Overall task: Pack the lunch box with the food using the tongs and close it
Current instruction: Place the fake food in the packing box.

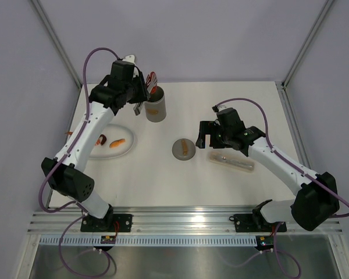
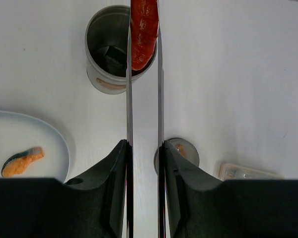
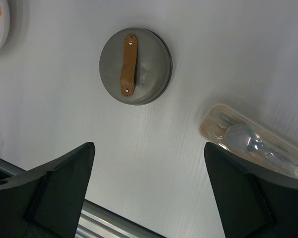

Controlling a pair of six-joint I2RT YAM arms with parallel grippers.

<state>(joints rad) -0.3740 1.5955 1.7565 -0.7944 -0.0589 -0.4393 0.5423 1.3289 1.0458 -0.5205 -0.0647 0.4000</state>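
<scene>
My left gripper [image 2: 144, 148] is shut on the silver tongs [image 2: 128, 99], both fingers pressing the two thin arms. The tong tips pinch a red piece of food [image 2: 143, 34] right over the open mouth of the grey lunch box [image 2: 107, 74], which stands upright at the table's back [image 1: 156, 107]. More food lies on the white plate [image 1: 128, 135]: an orange piece [image 1: 117, 142] and a dark red one [image 1: 103, 139]. The round grey lid [image 3: 149, 69] with its tan strap lies flat mid-table. My right gripper [image 3: 149, 146] hovers open and holds nothing, just to the right of the lid.
A flat tan packet in clear wrapping [image 1: 231, 162], with cutlery inside, lies right of the lid, under my right arm. The plate [image 2: 49, 144] sits left of the canister. An aluminium rail [image 1: 186, 218] runs along the table's near edge.
</scene>
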